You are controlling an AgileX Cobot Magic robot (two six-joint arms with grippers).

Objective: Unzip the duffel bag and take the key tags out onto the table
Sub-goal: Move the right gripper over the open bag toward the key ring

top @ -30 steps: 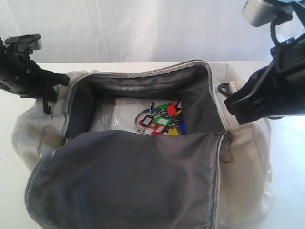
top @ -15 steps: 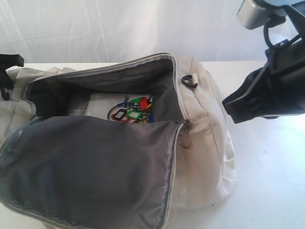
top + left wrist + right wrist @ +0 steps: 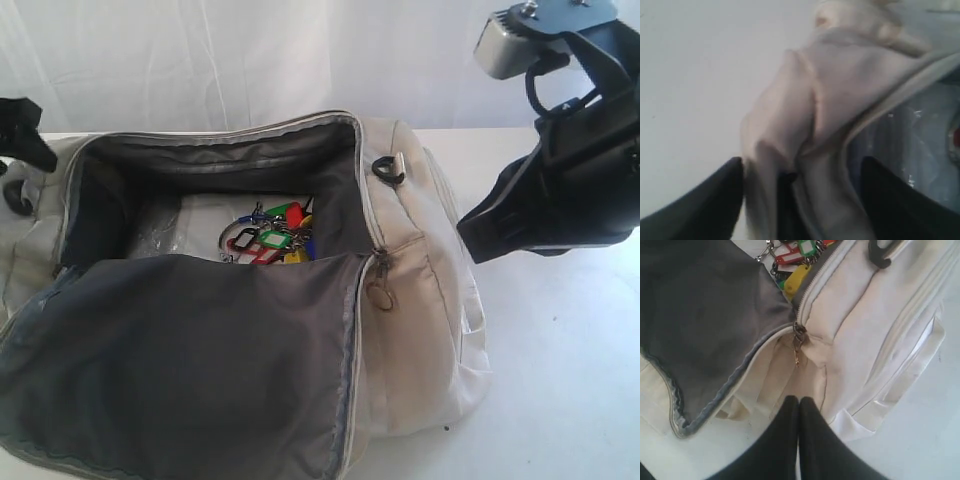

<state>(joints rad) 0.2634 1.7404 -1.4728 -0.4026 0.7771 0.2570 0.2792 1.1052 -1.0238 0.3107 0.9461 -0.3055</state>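
Left pincer (image 3: 802, 162) gapes astride bag (image 3: 420, 300) fabric, right pincer (image 3: 799, 402) is clenched empty; fabric may snag, dragging bag and shifting tags (image 3: 268, 240).

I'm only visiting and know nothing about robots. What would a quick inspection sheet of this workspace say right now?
Surface: white table, bare where it shows.
Job's things: duffel bag unzipped, grey-lined flap folded forward; key tags lie inside it, not yet on the table.
Clutter: nothing seen.
Grippers: left gripper open, with bag fabric between its jaws; right gripper shut, empty, above the bag's side.
Cables: black cable looped on the right arm.
Surroundings: white curtain behind.
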